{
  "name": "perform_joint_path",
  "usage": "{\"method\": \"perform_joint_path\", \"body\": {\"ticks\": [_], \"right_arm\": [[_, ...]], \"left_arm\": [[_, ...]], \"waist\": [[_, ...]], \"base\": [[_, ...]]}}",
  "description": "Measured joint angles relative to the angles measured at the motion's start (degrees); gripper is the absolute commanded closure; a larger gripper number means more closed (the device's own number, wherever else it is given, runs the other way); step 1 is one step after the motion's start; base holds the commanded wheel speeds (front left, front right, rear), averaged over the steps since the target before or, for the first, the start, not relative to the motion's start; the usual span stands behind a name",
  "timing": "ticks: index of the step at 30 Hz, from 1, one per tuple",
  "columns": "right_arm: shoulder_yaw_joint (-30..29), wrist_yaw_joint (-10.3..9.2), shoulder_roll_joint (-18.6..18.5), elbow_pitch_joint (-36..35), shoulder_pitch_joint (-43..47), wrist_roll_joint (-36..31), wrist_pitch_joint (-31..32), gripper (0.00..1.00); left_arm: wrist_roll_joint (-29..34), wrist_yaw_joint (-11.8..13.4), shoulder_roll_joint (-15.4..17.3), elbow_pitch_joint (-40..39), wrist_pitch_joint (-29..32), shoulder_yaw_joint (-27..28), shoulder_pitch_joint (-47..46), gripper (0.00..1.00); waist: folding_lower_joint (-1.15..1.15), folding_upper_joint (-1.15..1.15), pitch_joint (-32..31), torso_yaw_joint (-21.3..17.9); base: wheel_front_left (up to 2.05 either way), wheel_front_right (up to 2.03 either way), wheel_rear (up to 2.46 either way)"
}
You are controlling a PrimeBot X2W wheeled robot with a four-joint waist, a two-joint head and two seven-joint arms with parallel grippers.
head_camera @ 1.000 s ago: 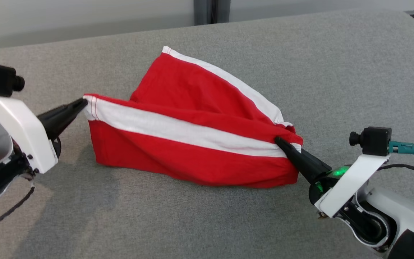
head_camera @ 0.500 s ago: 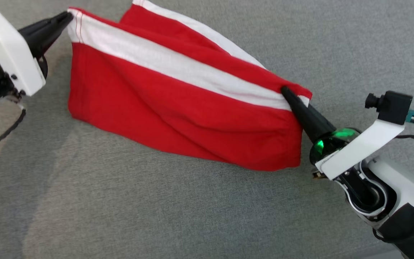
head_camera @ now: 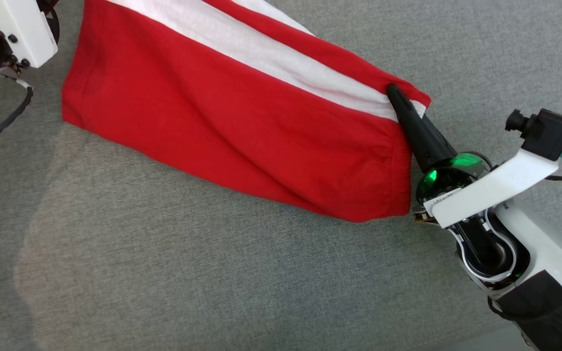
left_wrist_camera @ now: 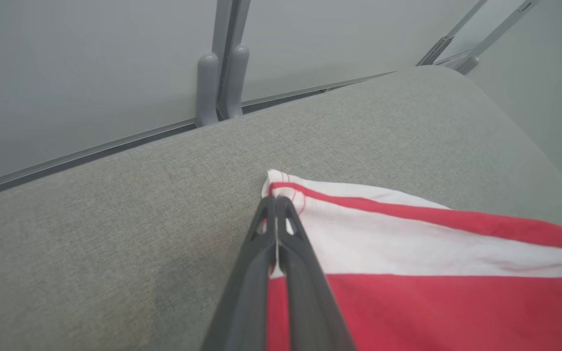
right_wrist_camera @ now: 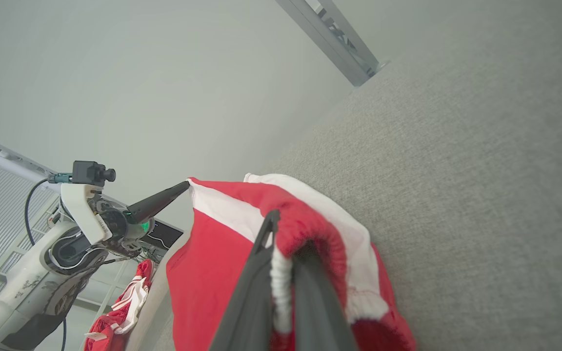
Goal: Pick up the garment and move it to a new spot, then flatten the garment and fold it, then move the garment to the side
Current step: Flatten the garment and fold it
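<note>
Garment [head_camera: 242,122], red with white stripes, is stretched between the two grippers and held up by its top edge. Left gripper [left_wrist_camera: 275,201] has its fingers pressed together, pinching the white hemmed corner right at the fingertips. From there the cloth runs off to that gripper's right, white stripe on top, red panel under it. Right gripper [head_camera: 393,92] is pinched on the bunched red waistband end. The fabric wraps around its fingers, and one finger [right_wrist_camera: 266,243] sits outside the cloth. The other finger is partly buried in the fold.

The body of the garment hangs down and forward from the line between the grippers. Its lower red edge rests on the grey cushion [head_camera: 212,273] below both grippers. A second white-striped layer lies behind the held edge, on the far side from the fingers. The cloth is taut along the top, with loose diagonal creases in the red panel near the right gripper.

In the head view the left arm's white mount [head_camera: 22,29] sits just beside the garment's left edge. Ahead of the left gripper is a pale wall [left_wrist_camera: 90,73] with a grey post [left_wrist_camera: 222,63] behind the cushion. In the right wrist view, past the left gripper, there is more red and white cloth [right_wrist_camera: 125,302] low down beside the left arm.
</note>
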Motion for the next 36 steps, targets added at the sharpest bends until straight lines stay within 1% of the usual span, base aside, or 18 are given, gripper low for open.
{"method": "perform_joint_path", "body": {"ticks": [10,14,16,20,21,22,23,24,25,29,36], "right_arm": [[-1.79,0.01,3.38,0.08,-0.45,-2.79,-0.01,1.00],[-2.01,0.02,3.97,-0.01,-0.71,-3.18,-0.05,1.00],[-2.11,0.03,4.28,0.05,-0.74,-3.32,-0.07,0.96],[-1.65,0.03,4.83,0.49,-1.28,-3.72,-0.08,0.83],[-1.56,0.03,4.92,0.57,-1.30,-3.75,-0.09,0.78],[-1.45,0.03,4.97,0.68,-1.31,-3.76,-0.09,0.67],[-1.36,0.03,5.01,0.82,-1.38,-3.76,-0.10,0.55],[-1.27,0.03,5.02,0.97,-1.43,-3.76,-0.14,0.18],[-1.18,0.03,5.02,1.10,-1.48,-3.76,-0.15,0.00],[-0.29,0.02,4.66,1.90,-1.38,-3.56,-0.14,0.00],[3.81,0.03,2.22,3.91,-1.29,-0.99,-0.14,0.00]], "left_arm": [[1.04,-1.36,-2.71,6.26,0.45,-1.16,-4.43,1.00],[1.04,-1.59,-2.96,7.77,0.45,-1.60,-5.54,1.00],[0.86,-1.78,-3.13,8.51,0.46,-1.76,-5.72,1.00],[0.85,-1.79,-3.23,9.88,0.58,-2.59,-5.92,1.00],[0.74,-1.80,-3.27,10.11,0.57,-2.69,-6.19,0.99],[0.33,-1.80,-3.36,10.09,0.62,-2.76,-6.40,0.82],[-0.26,-1.88,-3.45,9.92,1.04,-2.89,-6.42,0.37],[-0.73,-1.88,-3.46,9.62,1.45,-3.15,-6.41,0.00],[-1.09,-1.88,-3.41,9.26,1.54,-3.44,-6.39,0.00],[-2.38,-1.94,-2.05,7.79,2.21,-4.34,-6.25,0.00],[-5.11,-1.94,0.85,6.62,4.67,-6.14,-4.21,0.00]], "waist": [[0.00,0.00,3.16,-2.15],[0.00,0.00,3.89,-2.86],[0.00,0.00,4.17,-3.11],[0.00,0.00,4.55,-3.54],[0.00,0.00,4.60,-3.62],[0.00,0.00,4.61,-3.68],[0.00,0.00,4.58,-3.71],[0.00,0.00,4.53,-3.73],[0.00,0.00,4.45,-3.74],[0.00,0.00,3.66,-3.72],[0.00,0.00,0.77,-3.90]], "base": [[0.00,0.00,0.00],[0.00,0.00,0.00],[0.00,0.00,0.00],[0.00,0.00,0.00],[0.00,0.00,0.00],[0.00,0.00,0.00],[0.00,0.00,0.00],[0.00,0.00,0.00],[0.00,0.00,0.00],[0.00,0.00,0.00],[0.00,0.00,0.00]]}}
